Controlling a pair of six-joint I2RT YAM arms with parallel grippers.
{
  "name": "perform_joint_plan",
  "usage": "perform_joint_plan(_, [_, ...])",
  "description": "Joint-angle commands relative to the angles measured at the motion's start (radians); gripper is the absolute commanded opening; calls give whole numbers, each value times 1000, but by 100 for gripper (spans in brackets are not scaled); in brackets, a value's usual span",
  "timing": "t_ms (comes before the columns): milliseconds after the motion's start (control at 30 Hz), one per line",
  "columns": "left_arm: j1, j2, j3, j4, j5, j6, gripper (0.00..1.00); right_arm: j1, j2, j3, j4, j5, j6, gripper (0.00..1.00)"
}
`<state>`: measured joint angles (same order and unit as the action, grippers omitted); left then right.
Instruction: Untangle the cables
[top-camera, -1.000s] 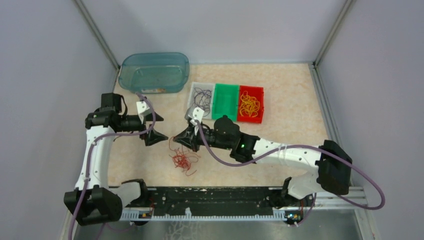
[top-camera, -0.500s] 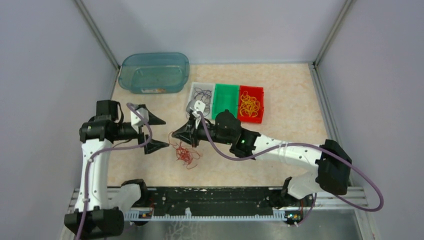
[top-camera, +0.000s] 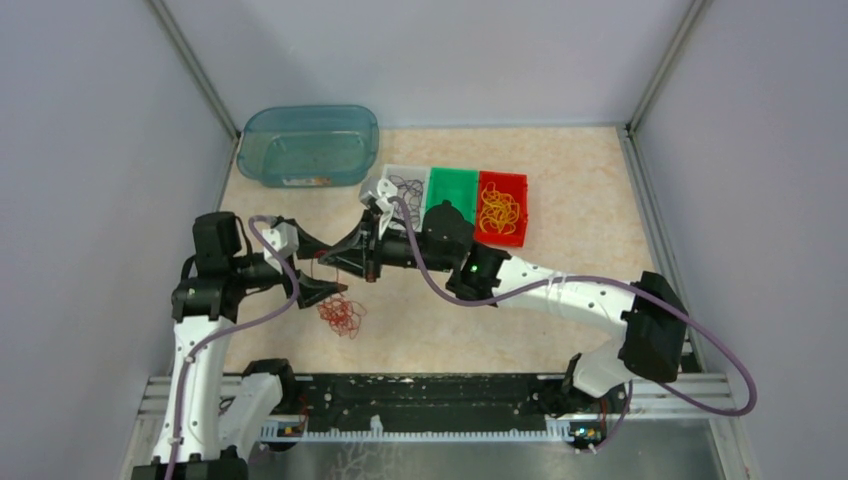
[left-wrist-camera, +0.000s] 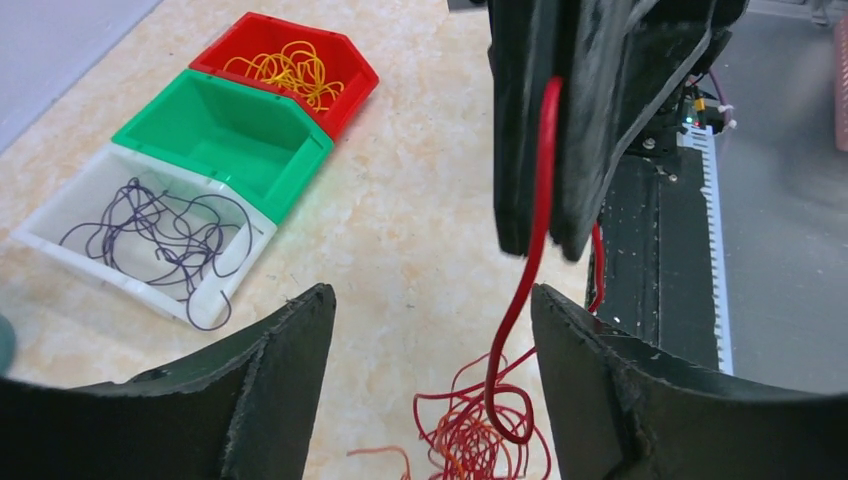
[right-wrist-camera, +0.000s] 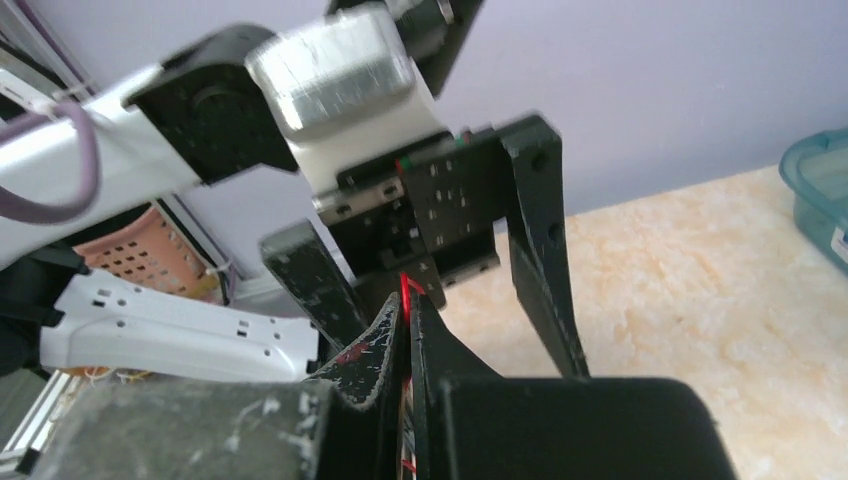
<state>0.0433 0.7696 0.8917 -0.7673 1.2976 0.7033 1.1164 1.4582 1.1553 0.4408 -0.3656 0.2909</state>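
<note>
Yellow cables (left-wrist-camera: 285, 72) lie in the far red bin (left-wrist-camera: 355, 62), dark cables (left-wrist-camera: 160, 225) in the white bin (left-wrist-camera: 110, 268); only the red tangle (top-camera: 340, 315) is left on the desk (top-camera: 580, 260) by my open left fingers (left-wrist-camera: 270, 400), my right fingers (left-wrist-camera: 520, 120) clamped on one strand (left-wrist-camera: 543, 170).

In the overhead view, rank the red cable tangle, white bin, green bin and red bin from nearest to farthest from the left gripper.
From the left gripper:
1. red cable tangle, right beside it, toward the arm bases.
2. white bin, left end of the row.
3. green bin, middle.
4. red bin, right end.
</note>
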Motion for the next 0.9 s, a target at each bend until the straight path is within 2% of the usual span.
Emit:
perform_joint_plan(0, [-8,-20,-39,64,53,-73,75,-6,-1,87,94,-27,34,0])
perform_joint_plan(100, [-8,-33,-59,66,42,-58,69,-8,-2,112,107,-26,46,0])
perform_joint_plan(433, [-9,-26,-95,93,-17,-41,63,-24,-52,161,134,-12,70,0])
perform_joint_plan(867, [-9,-55,-197,189,-58,-86,62,-39,-35,257,178,47,87,0])
